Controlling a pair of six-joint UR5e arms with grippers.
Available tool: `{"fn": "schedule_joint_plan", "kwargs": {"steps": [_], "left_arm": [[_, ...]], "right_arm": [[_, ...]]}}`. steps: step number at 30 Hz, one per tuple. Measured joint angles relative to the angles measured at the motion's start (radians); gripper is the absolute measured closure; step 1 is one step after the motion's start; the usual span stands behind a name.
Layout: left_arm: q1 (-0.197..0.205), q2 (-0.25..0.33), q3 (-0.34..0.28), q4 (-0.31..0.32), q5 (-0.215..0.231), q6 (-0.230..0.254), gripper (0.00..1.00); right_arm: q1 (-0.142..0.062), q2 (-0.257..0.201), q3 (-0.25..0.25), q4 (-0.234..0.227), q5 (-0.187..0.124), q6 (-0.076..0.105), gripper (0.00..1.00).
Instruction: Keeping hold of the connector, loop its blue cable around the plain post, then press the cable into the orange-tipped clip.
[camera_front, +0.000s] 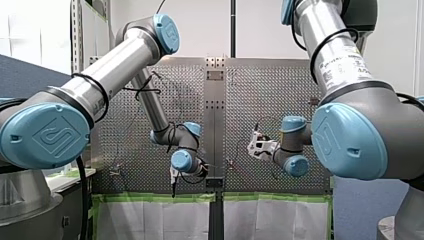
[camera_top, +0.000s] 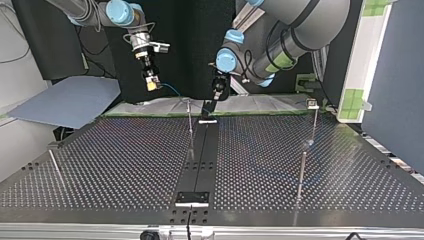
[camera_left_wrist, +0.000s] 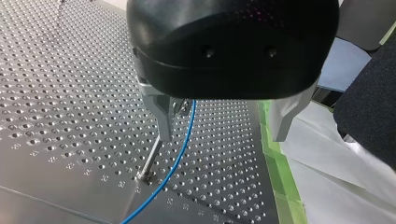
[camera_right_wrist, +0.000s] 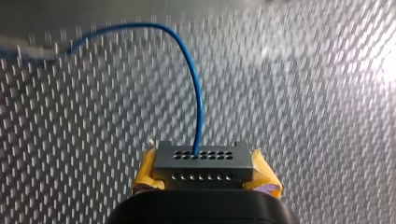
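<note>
My right gripper (camera_right_wrist: 204, 186) is shut on a grey connector block (camera_right_wrist: 203, 161), gripped between yellow pads (camera_right_wrist: 145, 175). The blue cable (camera_right_wrist: 198, 98) rises from the block and arcs away over the perforated plate. In the top view my right gripper (camera_top: 151, 82) hangs above the table's far edge, and the cable (camera_top: 172, 90) sags towards my left gripper (camera_top: 217, 95). My left gripper (camera_left_wrist: 222, 137) is open with nothing between its fingers. A thin plain post (camera_left_wrist: 150, 163) stands just below one metal finger (camera_left_wrist: 163, 121), and the cable (camera_left_wrist: 180, 154) runs right beside that post.
Several thin posts stand on the perforated table (camera_top: 125, 165): one near the middle rail (camera_top: 190, 125), two at the top view's right (camera_top: 314, 120) (camera_top: 301, 172), one at its left (camera_top: 55, 167). Green tape and white sheeting (camera_left_wrist: 280, 168) border the plate.
</note>
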Motion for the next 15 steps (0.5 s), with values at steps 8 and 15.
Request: {"fn": "schedule_joint_plan", "kwargs": {"steps": [8, 15], "left_arm": [[-0.001, 0.0, 0.0, 0.0, 0.002, -0.001, 0.0], [-0.009, 0.0, 0.0, 0.019, 0.02, -0.005, 0.0]], "right_arm": [[-0.054, 0.07, -0.048, 0.022, 0.07, -0.035, 1.0], [-0.073, 0.138, -0.115, 0.087, 0.134, -0.092, 1.0]]}}
